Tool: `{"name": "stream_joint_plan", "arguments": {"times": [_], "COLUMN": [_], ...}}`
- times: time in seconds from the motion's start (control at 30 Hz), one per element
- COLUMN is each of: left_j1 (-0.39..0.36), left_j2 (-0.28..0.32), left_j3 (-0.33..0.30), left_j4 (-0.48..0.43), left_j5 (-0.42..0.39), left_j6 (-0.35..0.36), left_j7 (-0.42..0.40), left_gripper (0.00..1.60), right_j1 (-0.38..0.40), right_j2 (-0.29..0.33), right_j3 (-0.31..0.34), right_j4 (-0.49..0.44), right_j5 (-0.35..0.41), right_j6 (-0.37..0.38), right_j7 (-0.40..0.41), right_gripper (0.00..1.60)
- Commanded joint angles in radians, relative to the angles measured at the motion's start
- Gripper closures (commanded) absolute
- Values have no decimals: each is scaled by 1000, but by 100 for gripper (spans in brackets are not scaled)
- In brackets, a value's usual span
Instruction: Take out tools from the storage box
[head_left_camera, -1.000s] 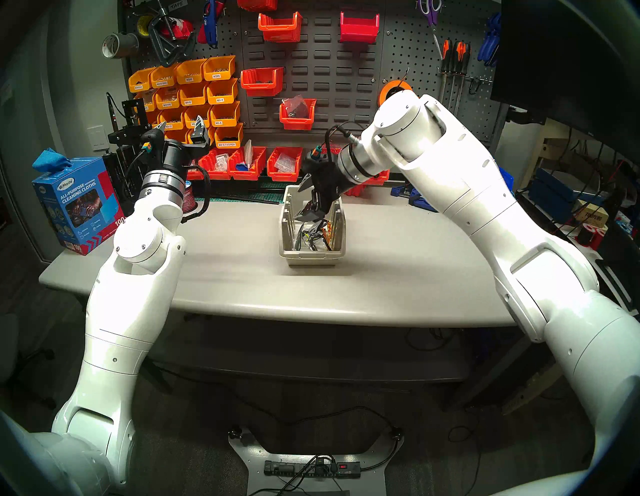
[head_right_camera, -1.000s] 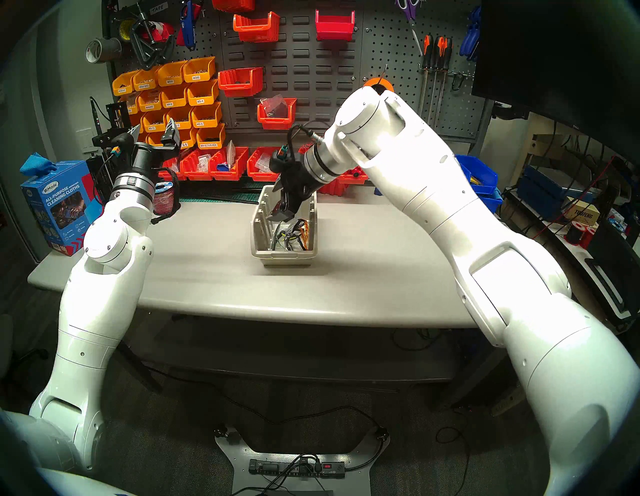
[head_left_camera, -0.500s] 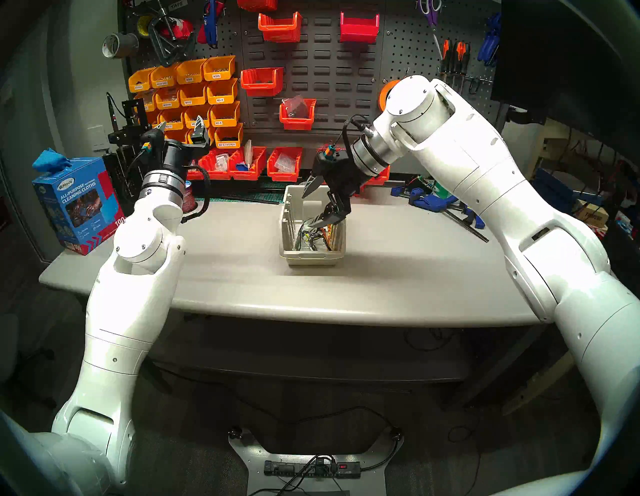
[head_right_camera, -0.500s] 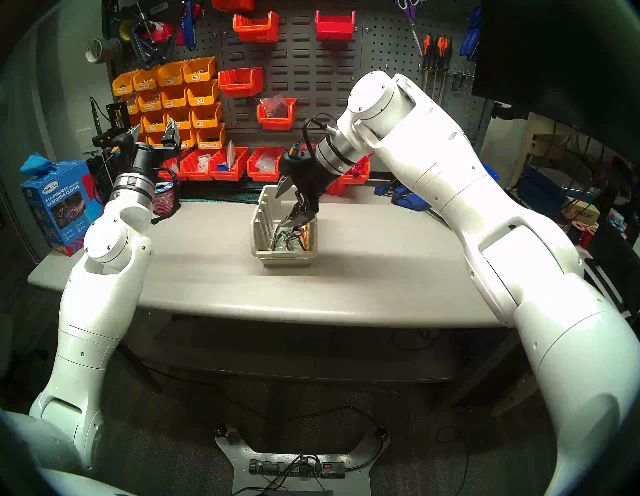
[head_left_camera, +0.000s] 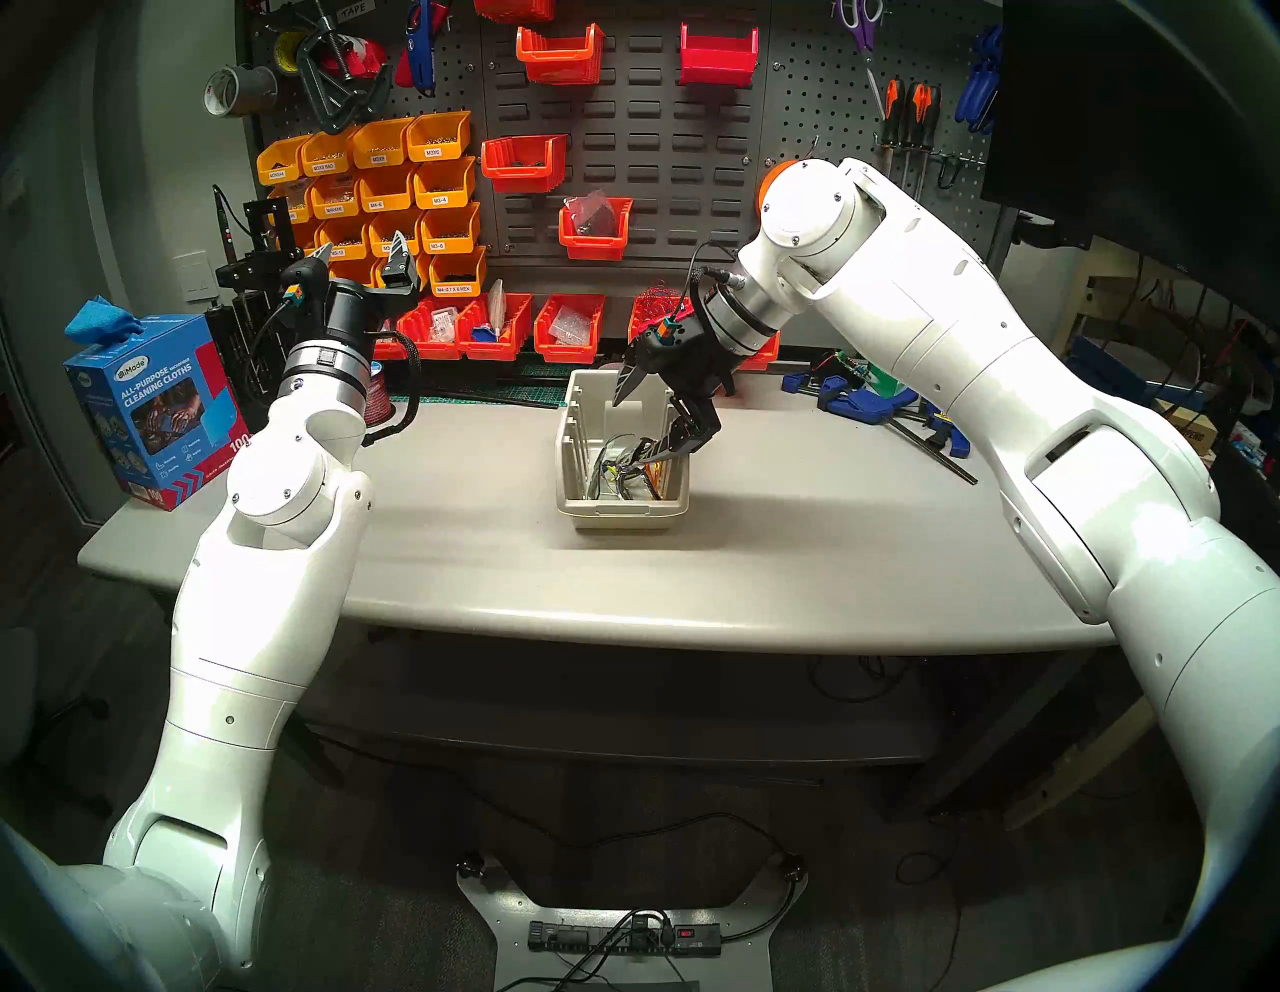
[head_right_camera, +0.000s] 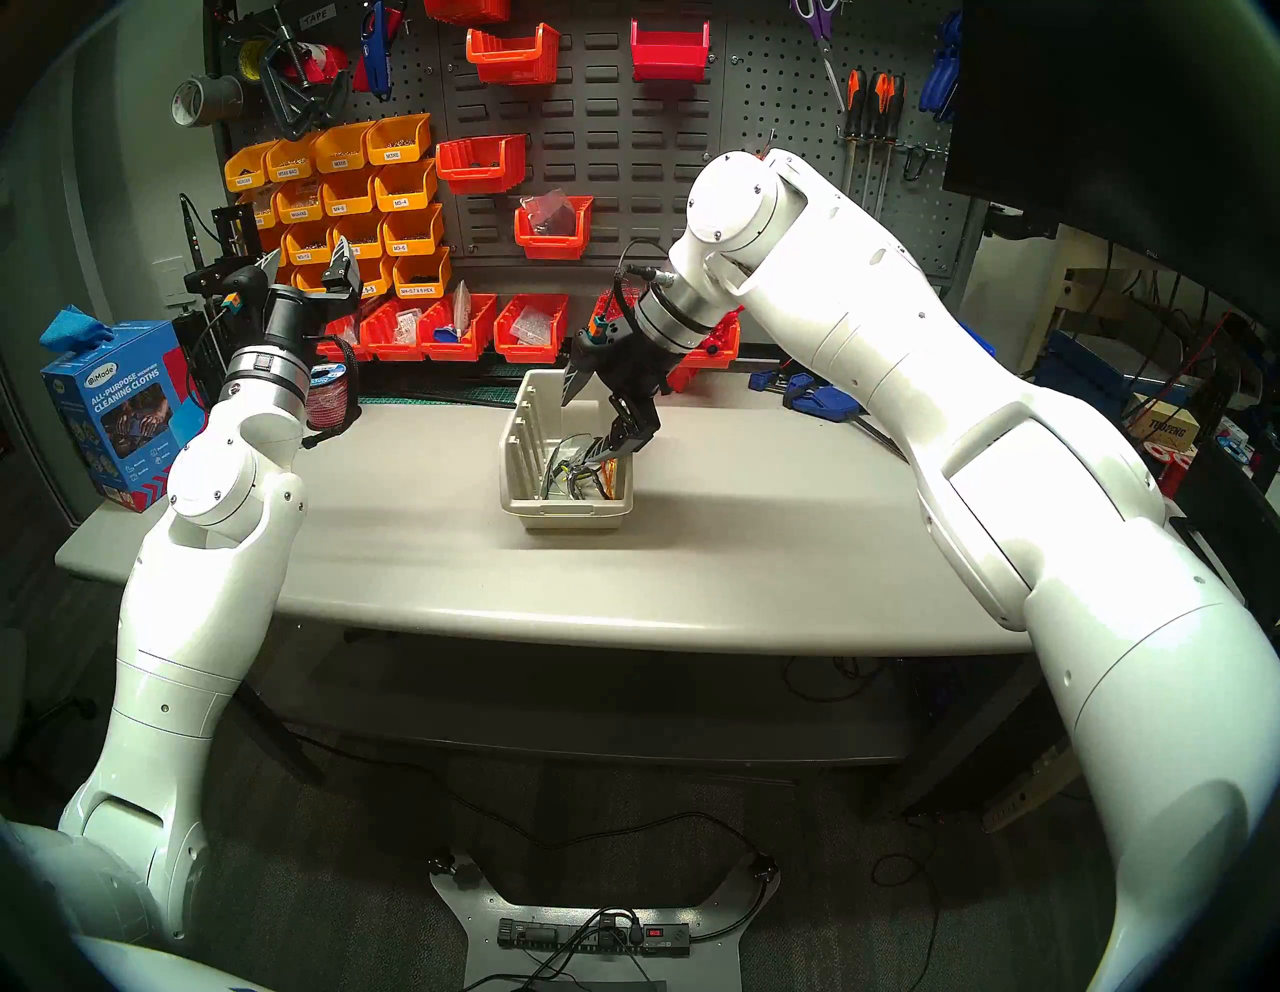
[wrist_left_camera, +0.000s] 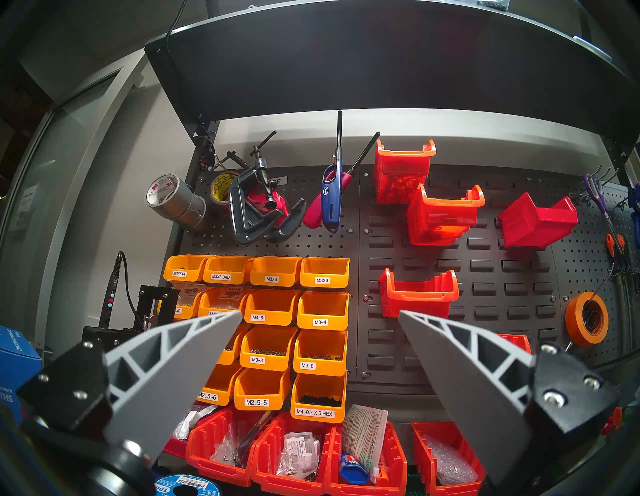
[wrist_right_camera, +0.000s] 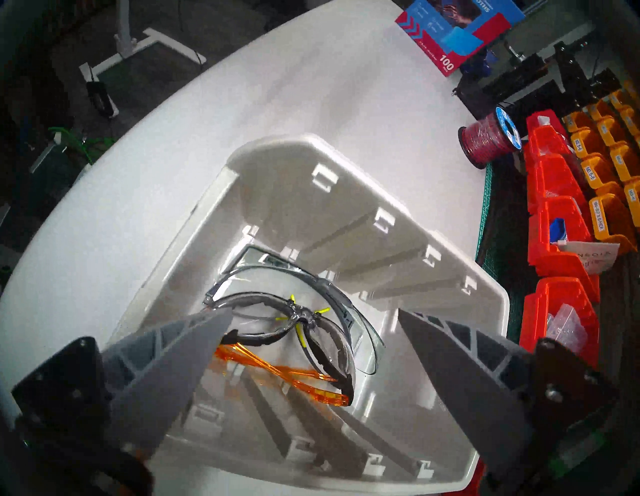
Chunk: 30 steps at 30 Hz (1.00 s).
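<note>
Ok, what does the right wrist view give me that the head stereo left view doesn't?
Only the right wrist view separates the glasses: the pair with grey arms and yellow accents lies over the pair with orange arms.

Only the head stereo left view shows the left gripper, raised, open and empty, and the blue clamps on the table.

Both show the right gripper open above the beige storage box, holding nothing.

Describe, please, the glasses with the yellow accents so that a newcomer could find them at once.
On the grey table stands one beige storage box, with the right gripper open above it. Inside lie tangled safety glasses: the pair meant has a dark frame with small yellow accents at the bridge, unlike the orange-armed pair beneath it.
</note>
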Motion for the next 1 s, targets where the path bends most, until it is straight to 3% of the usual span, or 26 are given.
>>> {"name": "stream_joint_plan", "arguments": {"times": [0.0, 0.3, 0.97], "left_j1": [-16, -16, -16], "left_j2": [2, 2, 2], "left_j3": [-4, -4, -4], "left_j4": [-8, -8, -8], "left_j5": [2, 2, 2], "left_j6": [-4, -4, -4], "left_j7": [1, 1, 1], "left_gripper": [0, 0, 0], "right_j1": [44, 91, 162], "right_j2": [-70, -122, -172], "right_j3": [-1, -25, -25], "right_j4": [80, 180, 241], "right_j5": [1, -18, -46], "right_j6": [-127, -206, -237], "right_j7": [-20, -12, 15], "right_gripper": [0, 0, 0]}}
